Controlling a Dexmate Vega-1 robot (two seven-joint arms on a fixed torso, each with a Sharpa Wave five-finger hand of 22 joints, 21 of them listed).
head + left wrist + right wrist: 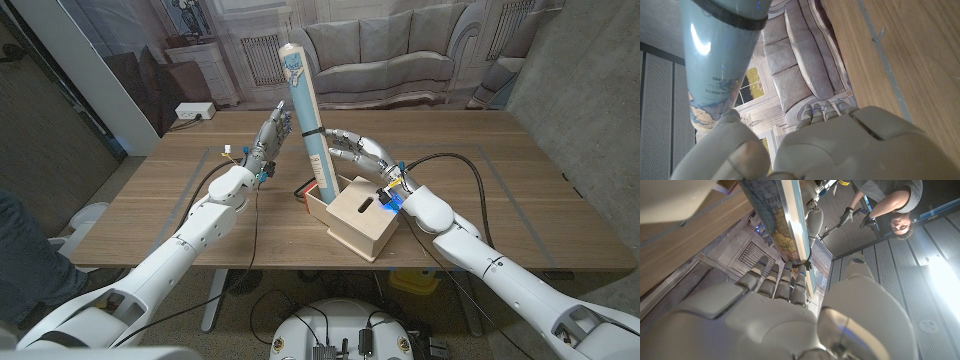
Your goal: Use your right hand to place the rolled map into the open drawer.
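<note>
The rolled map [305, 110], a pale blue tube with a black band, stands nearly upright with its lower end in the open drawer [322, 207] of a small wooden box [362, 222]. My right hand [355, 150] reaches in from the right and holds the map near the band, fingers curled against it. In the right wrist view the map [785, 220] runs past the fingertips of my right hand [790, 310]. My left hand [268, 143] is raised just left of the map, fingers spread and holding nothing. In the left wrist view the map [715, 55] rises beyond my left hand [805, 145].
A small red object [302, 192] lies on the table beside the drawer. A white power strip [193, 111] sits on the table's far left corner. Bare wood [500, 170] spreads to the right of the box. A person [890, 205] appears in the right wrist view.
</note>
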